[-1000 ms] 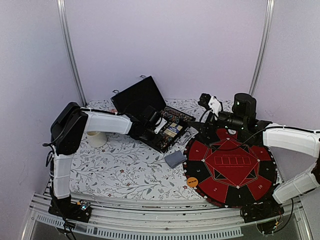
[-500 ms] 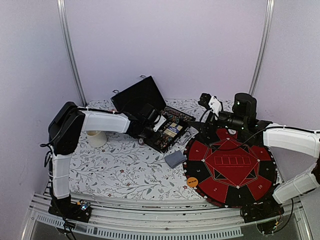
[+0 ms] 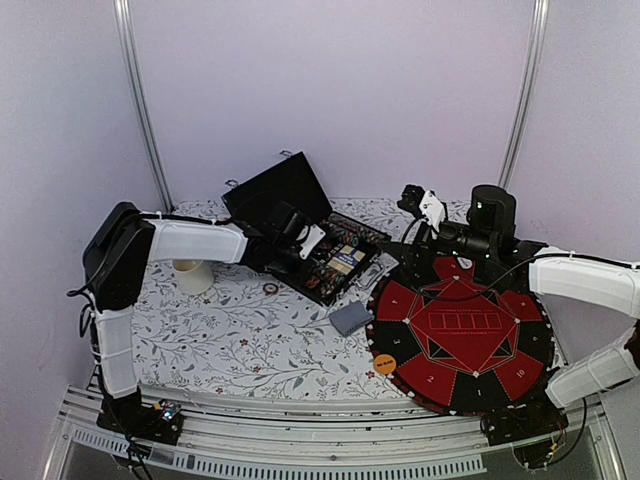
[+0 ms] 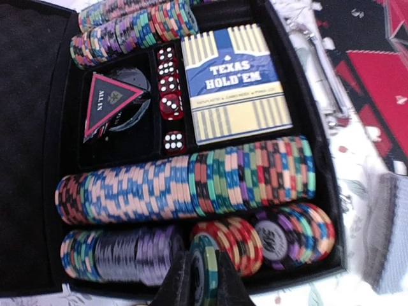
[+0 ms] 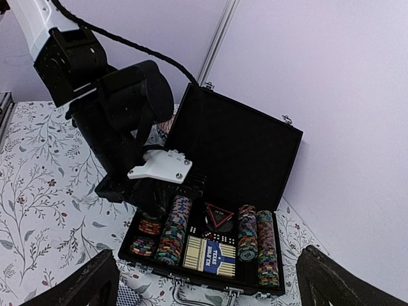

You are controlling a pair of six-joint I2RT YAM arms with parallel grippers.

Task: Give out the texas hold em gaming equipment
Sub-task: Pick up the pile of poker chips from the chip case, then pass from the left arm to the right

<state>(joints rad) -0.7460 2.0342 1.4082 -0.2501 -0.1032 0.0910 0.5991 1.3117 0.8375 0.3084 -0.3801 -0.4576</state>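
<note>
The open black case [image 3: 335,258] holds rows of multi-coloured poker chips [image 4: 191,188], a blue "Texas Hold'em" card box [image 4: 236,83], red dice [image 4: 169,95] and an "All in" triangle. My left gripper [image 4: 205,280] is shut on a green-and-black chip [image 4: 207,264] just above the case's near row; it also shows in the top view [image 3: 297,255]. A small round chip [image 3: 270,288] lies on the cloth in front of the case. A grey-blue card deck [image 3: 350,318] lies beside the mat. My right gripper [image 5: 210,293] is open and empty, raised and facing the case [image 5: 217,242].
A round red-and-black poker mat [image 3: 460,335] covers the right side, with an orange button disc [image 3: 385,364] on its left rim. A cream cup [image 3: 192,276] stands at the left on the floral cloth. The case lid [image 3: 278,192] stands upright behind.
My left gripper has risen a little over the case. A small round chip now lies on the cloth in front of the case. The right arm has barely moved.
</note>
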